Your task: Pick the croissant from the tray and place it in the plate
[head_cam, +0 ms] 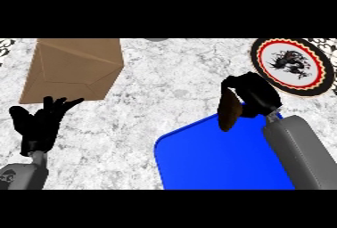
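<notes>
Right hand (253, 93) is curled round the croissant (229, 111), held on end above the blue tray's (211, 160) far edge, near the plate (293, 67); left hand (41, 122) rests with fingers spread beside a brown box (72, 69).

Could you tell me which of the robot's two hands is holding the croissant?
The right hand, above the blue tray, is curled round the brown croissant. The left hand rests open, holding nothing, near the cardboard box.
</notes>
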Controlling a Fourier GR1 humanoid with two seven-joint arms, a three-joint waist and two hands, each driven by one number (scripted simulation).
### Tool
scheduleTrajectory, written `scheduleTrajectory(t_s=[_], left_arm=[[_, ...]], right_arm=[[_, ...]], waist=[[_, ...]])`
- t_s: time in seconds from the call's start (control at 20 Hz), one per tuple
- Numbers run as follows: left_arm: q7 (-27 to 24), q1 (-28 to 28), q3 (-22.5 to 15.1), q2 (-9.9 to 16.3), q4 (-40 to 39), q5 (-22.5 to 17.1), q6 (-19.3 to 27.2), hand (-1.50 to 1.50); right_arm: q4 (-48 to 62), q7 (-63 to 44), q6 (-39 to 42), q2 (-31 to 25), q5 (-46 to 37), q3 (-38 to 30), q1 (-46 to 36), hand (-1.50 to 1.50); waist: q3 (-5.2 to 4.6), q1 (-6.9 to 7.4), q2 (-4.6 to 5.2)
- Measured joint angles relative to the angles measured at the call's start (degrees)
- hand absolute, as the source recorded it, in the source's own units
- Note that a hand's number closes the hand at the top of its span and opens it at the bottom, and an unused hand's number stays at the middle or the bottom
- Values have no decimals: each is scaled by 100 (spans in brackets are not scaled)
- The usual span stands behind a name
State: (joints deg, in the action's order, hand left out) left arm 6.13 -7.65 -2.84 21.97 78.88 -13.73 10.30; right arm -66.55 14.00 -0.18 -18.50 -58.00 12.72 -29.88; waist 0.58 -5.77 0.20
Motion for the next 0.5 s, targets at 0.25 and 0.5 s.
scheduleTrajectory(t_s=[0.25,0.5], left_arm=[[1,16,-148,-43,60,37,-101,0],[-20,-78,-245,-86,46,82,-221,0]], right_arm=[[59,-1893,-1013,369,-73,-1204,-533,150],[390,-3175,-1738,462,-260,-2006,-1044,150]], waist=[[-39,318,-14],[-53,538,6]])
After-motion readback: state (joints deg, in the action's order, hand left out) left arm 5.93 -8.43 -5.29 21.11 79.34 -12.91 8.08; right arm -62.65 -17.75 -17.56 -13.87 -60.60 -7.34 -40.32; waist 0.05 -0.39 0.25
